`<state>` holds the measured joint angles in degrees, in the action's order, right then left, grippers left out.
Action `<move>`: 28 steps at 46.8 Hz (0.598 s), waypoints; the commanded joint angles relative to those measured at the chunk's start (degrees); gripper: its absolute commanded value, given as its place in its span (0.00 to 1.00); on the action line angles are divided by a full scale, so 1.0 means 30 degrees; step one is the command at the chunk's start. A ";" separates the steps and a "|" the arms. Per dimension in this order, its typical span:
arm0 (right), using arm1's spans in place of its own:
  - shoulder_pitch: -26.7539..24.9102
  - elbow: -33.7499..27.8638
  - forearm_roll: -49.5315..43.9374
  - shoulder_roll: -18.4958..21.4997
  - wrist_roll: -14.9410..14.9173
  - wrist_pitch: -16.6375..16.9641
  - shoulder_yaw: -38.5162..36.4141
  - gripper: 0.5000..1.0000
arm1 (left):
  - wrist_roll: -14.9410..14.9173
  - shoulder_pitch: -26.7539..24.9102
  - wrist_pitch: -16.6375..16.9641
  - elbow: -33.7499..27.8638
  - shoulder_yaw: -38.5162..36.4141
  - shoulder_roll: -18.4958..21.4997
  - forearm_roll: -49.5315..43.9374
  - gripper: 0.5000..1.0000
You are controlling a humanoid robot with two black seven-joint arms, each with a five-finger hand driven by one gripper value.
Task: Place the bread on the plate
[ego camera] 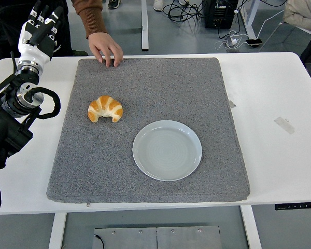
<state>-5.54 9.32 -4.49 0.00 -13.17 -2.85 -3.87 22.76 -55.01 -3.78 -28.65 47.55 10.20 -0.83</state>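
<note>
Bread: a golden croissant [105,109] lies on the left part of the grey mat [160,83], curved ends pointing toward the near edge. It is fully in view and nothing touches it.

Plate: a pale, round plate [167,150] sits on the mat to the right of the croissant and nearer the table's near edge. The two are near but apart, with bare mat between. The plate holds nothing.

Mat: it covers the middle of the white table [280,93]; its near edge reaches almost to the table's edge.

Left hand: the left hand [40,28] is raised at the far left corner, above the table's edge and well apart from the croissant. Its fingers [47,31] point upward, lying close together, and hold nothing. The fingertips run into the dark background at the top of the picture, so whether they are straight or slightly bent is hard to say.

Left arm: black links and a looped cable come in from the left edge; the lower part is cut off by the frame.

Right arm: none of it shows.

Person: a person's hand [105,48] in a brown sleeve rests its fingertips on the far left corner of the mat. The rest of the person is cut off at the top.

Table marks: a small strip of tape [284,125] lies on the right of the table.

Beyond the table: cables and a dark box on the floor, too small to make out further.
</note>
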 commanded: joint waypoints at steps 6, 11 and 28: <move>0.0000 0.0000 0.0003 0.0000 -0.0004 0.0014 0.0000 1.00 | 0.0060 0.0027 -0.0028 0.0000 0.0000 0.0000 0.0013 0.95; 0.0000 0.0000 0.0003 0.0000 0.0025 0.0014 0.0000 1.00 | 0.0060 0.0027 -0.0028 0.0000 0.0059 0.0000 -0.0017 0.95; 0.0000 0.0000 0.0003 0.0000 0.0025 0.0014 0.0000 1.00 | 0.0060 0.0027 -0.0028 0.0000 0.0030 -0.0059 0.0013 0.95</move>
<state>-5.53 9.32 -4.47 0.00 -13.17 -2.85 -3.87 22.94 -54.91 -3.87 -28.65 47.64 10.04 -0.79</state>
